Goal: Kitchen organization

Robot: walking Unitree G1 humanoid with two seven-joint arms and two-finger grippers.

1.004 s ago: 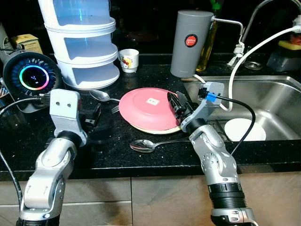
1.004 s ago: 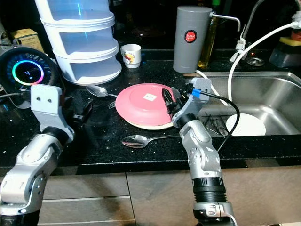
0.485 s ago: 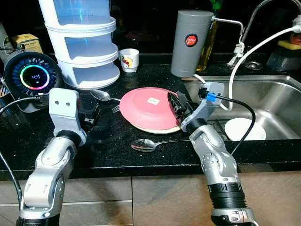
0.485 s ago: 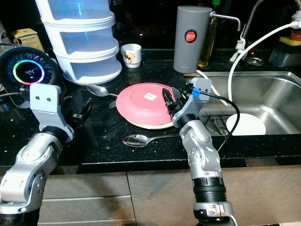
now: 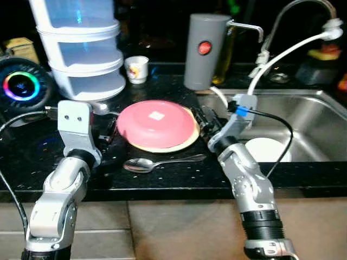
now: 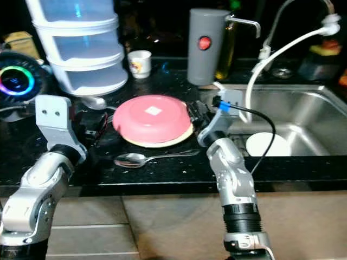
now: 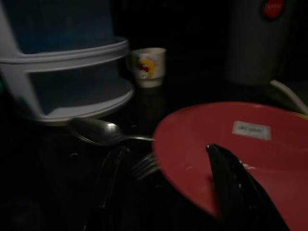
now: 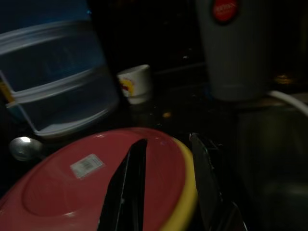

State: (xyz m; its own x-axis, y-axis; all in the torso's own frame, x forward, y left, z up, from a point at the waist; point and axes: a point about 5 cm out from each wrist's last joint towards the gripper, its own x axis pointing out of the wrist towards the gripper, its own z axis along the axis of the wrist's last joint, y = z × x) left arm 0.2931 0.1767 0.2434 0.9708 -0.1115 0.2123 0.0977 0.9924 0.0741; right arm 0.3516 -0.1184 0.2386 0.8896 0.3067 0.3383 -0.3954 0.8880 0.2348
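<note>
Both arms moved; right gripper point(image 5: 204, 117) jaws straddle pink plate point(image 5: 156, 124) rim, left jaws open

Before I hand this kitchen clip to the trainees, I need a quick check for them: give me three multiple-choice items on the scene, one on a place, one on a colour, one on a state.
1. Where does the white plate lie?
A. in the sink
B. on the stacked containers
C. under the spoon

2. What colour is the upturned plate on the counter?
A. green
B. pink
C. black

3. How does the right pincer stand to the pink plate?
A. far from it, over the sink
B. open, its fingers astride the plate's edge
C. shut on the cup

Answers:
1 A: the white plate rests in the sink.
2 B: the pink plate lies upside down on a yellow one, behind the spoon.
3 B: the wrist view shows the right pincer with one finger over the plate and one beside its rim.
</note>
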